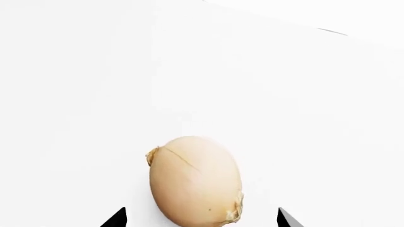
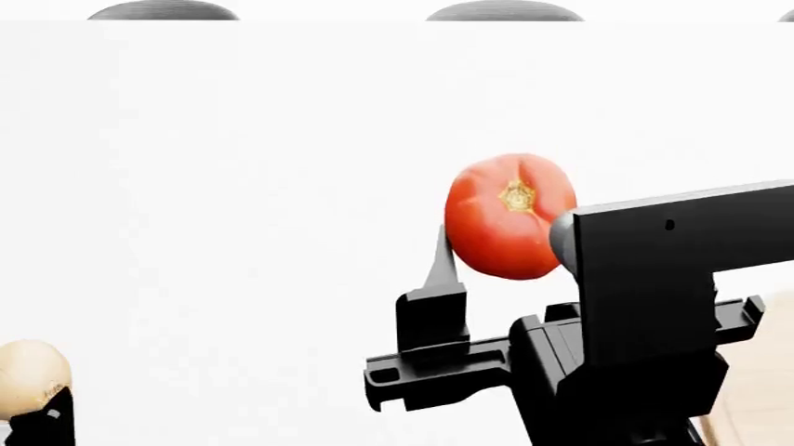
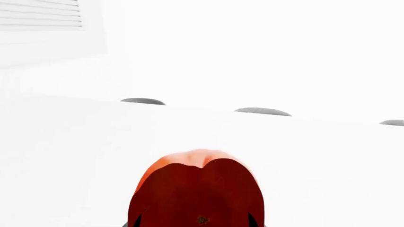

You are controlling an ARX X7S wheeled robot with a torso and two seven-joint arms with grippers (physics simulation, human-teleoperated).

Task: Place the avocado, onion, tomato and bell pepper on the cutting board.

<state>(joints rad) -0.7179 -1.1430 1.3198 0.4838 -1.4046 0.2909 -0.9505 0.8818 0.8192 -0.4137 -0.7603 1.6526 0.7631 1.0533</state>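
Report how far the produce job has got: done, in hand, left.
Done: nothing shows as placed; no produce is visibly on a board. In hand: the right tool grips the tomato, raised off the white table. The left tool is open around the onion, not clamped. Left: avocado and pepper, both out of view.

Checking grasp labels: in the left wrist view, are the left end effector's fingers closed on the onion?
No, the onion lies on the white surface between spread fingertips that stand clear of it.

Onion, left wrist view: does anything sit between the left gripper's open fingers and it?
Nothing visible does. The onion lies on bare white table, centred ahead of the left gripper, whose dark fingertips flank it without touching. The gripper looks open, with a clear approach.
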